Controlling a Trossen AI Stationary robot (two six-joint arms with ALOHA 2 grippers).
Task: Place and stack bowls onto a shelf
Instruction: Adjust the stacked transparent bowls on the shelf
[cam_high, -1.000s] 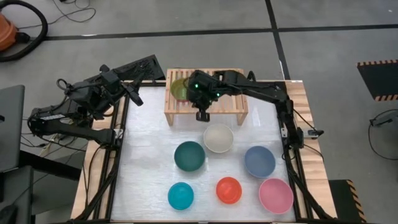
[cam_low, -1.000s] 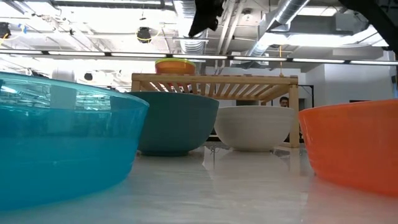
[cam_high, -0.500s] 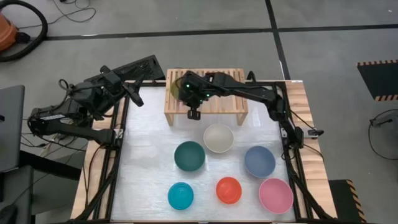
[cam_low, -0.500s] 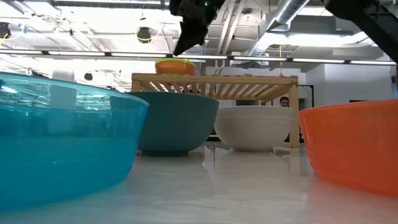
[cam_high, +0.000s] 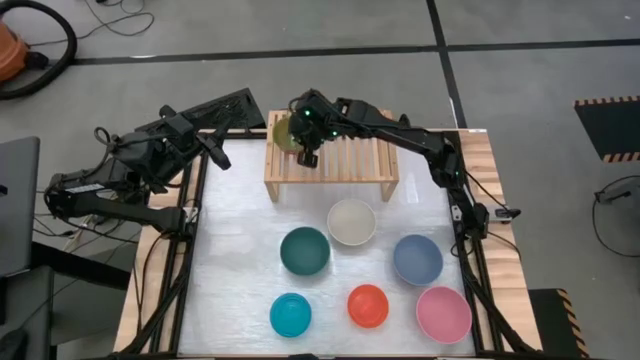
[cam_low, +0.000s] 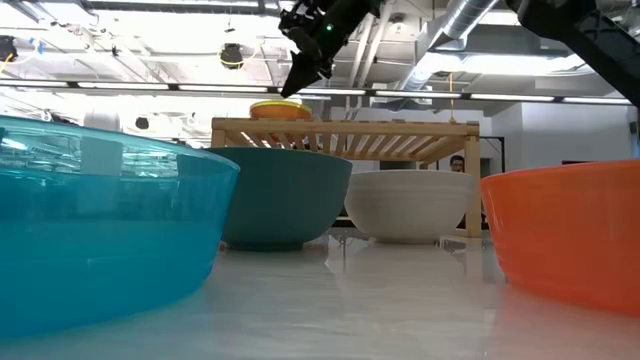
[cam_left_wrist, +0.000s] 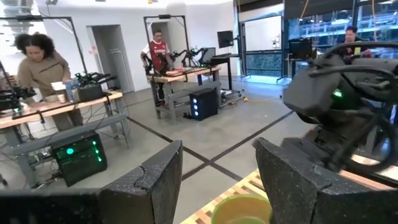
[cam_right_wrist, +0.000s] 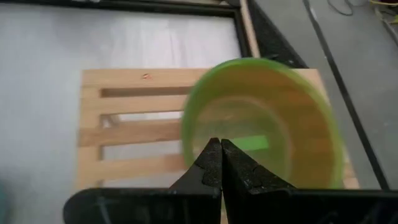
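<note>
High view: right pincer (cam_high: 308, 157) above shelf (cam_high: 345, 166), beside lime bowl (cam_high: 283, 133).

On the table (cam_high: 240, 220): shelf (cam_high: 330, 160) at the far edge, one bowl (cam_high: 285, 134) on its left end. Nearer, before the shelf, two bowls side by side: one (cam_high: 305, 250) left, one (cam_high: 351, 221) right. Farther right, another bowl (cam_high: 417, 259). Along the near edge, three bowls in a row: left (cam_high: 290, 314), middle (cam_high: 367, 305), right (cam_high: 443, 313). Right gripper (cam_high: 308, 157) above the shelf's left part, just beside its bowl. Left gripper (cam_high: 217, 158) high above the table's far-left corner.
</note>
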